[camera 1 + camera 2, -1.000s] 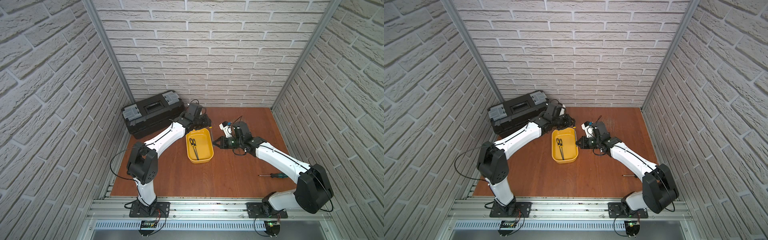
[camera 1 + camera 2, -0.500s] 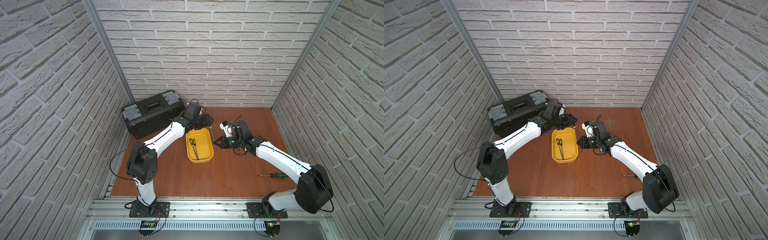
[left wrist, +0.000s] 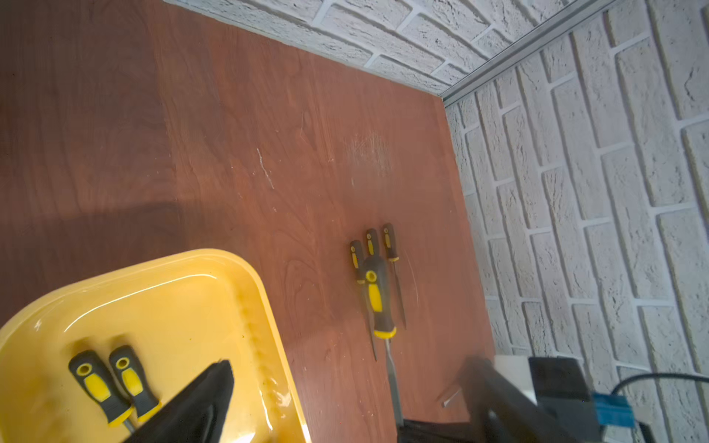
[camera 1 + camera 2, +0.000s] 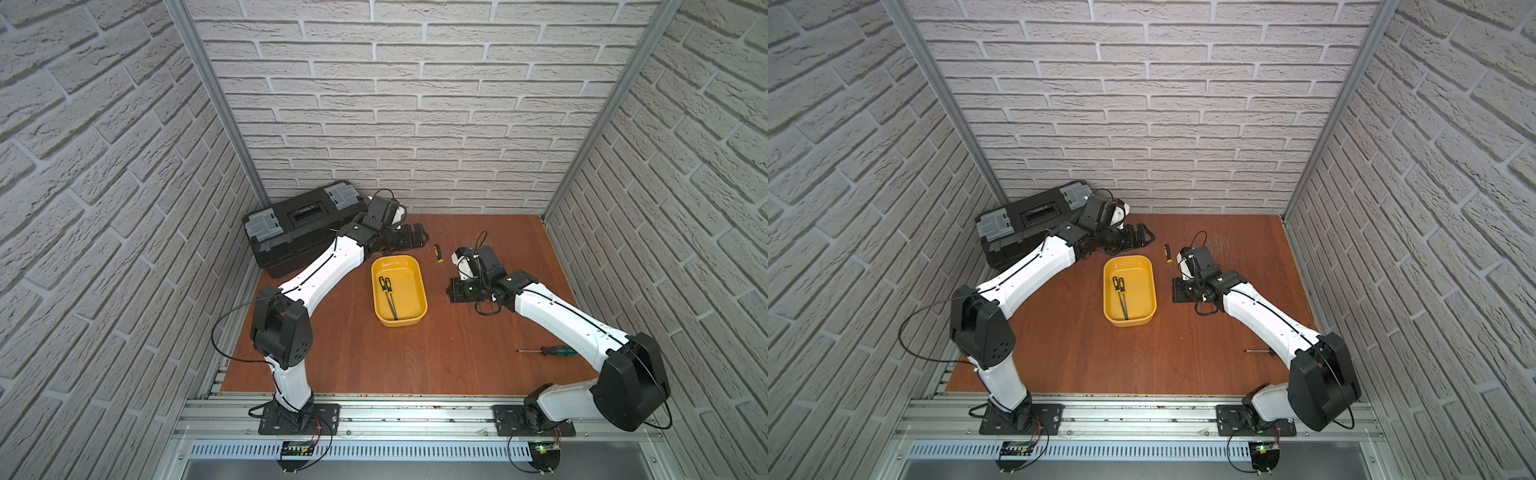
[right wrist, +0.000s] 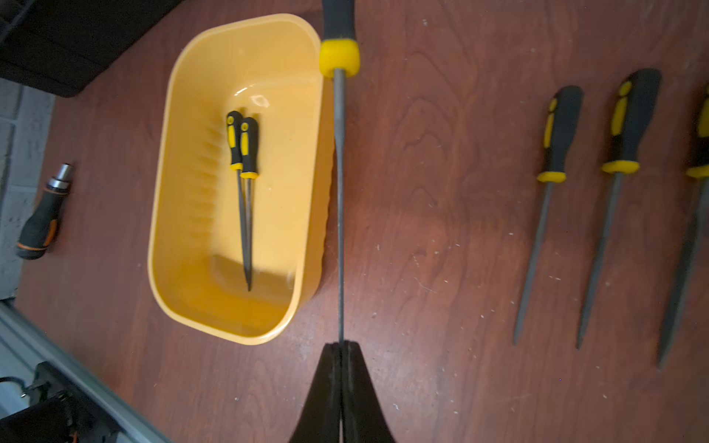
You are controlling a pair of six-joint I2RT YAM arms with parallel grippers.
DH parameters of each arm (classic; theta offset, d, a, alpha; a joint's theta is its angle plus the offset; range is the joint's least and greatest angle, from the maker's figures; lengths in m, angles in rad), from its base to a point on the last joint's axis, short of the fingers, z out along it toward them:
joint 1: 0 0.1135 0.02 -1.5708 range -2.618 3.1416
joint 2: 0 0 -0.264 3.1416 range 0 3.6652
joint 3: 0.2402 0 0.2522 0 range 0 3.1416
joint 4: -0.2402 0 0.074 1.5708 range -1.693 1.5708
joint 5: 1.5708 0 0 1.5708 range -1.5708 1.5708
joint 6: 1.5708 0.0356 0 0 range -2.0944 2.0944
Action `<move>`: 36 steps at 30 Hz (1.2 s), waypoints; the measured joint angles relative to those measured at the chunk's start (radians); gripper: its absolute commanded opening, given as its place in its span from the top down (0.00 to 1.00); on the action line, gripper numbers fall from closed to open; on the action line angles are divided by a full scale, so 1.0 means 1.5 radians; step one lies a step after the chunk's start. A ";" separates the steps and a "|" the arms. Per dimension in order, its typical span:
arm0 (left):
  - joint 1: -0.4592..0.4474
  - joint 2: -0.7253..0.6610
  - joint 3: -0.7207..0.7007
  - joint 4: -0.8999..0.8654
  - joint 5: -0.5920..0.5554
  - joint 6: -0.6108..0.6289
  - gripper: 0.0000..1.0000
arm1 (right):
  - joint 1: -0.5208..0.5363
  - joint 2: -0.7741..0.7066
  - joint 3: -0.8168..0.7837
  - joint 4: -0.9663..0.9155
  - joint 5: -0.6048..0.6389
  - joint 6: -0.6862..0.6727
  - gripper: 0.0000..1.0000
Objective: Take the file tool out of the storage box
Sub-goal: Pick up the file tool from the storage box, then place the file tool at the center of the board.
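The right gripper [image 5: 340,345] has its jaws pressed together on the blade tip of the file tool [image 5: 339,191]. The tool is outside the storage box [image 4: 407,286], running just beside its right long wall with the black-and-yellow handle toward the back edge of the desk [image 4: 374,361]. The box sits near the desk's middle with two files [image 4: 388,297] side by side inside, and the left gripper [image 3: 347,368] hangs empty, jaws spread wide, by the box's back right corner. Three more files [image 5: 598,230] lie in a row toward the desk's right edge, and a black toolbox [image 4: 299,228] stands in the back left corner.
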 measured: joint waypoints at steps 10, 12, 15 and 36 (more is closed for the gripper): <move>0.000 -0.033 -0.027 -0.055 0.007 0.048 0.01 | 0.002 0.042 -0.009 -0.018 0.093 0.003 0.97; 0.000 -0.037 -0.042 -0.054 0.008 0.048 0.01 | 0.002 0.058 -0.009 -0.020 0.109 0.003 0.97; 0.000 -0.039 -0.056 -0.053 0.009 0.048 0.02 | 0.003 0.078 -0.009 -0.021 0.130 0.006 0.97; -0.011 -0.043 -0.084 -0.053 0.000 0.059 0.02 | 0.002 0.188 -0.009 -0.004 0.161 0.016 0.97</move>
